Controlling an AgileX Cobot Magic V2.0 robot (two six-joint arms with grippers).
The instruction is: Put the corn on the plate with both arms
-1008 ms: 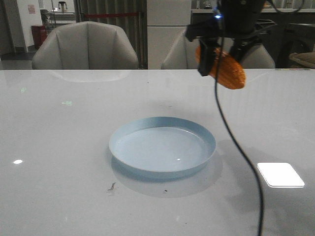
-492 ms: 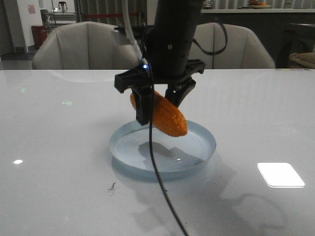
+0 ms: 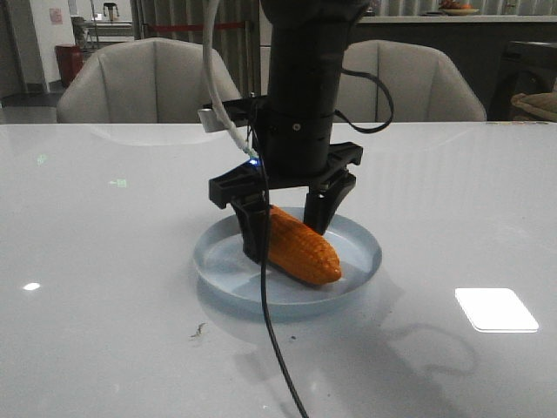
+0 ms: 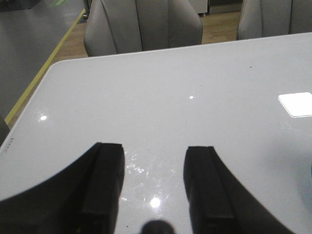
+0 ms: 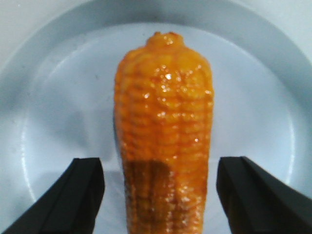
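The orange corn (image 3: 300, 248) lies on the pale blue plate (image 3: 359, 237) in the front view, pointed end toward the front right. My right gripper (image 3: 285, 237) stands low over the plate and straddles the corn's thick end. In the right wrist view the corn (image 5: 163, 107) rests on the plate (image 5: 58, 97), and my right gripper (image 5: 161, 165) is open, with a gap showing between each finger and the cob. My left gripper (image 4: 155, 150) is open and empty over bare white table; it does not show in the front view.
A black cable (image 3: 278, 366) hangs from the right arm down across the plate's front toward the near table edge. A bright white patch (image 3: 496, 309) lies on the table at the right. Grey chairs (image 3: 152, 83) stand behind the far edge.
My right gripper carried the corn from high at the back right down onto the plate. Its jaws have opened and the corn now rests on the plate.
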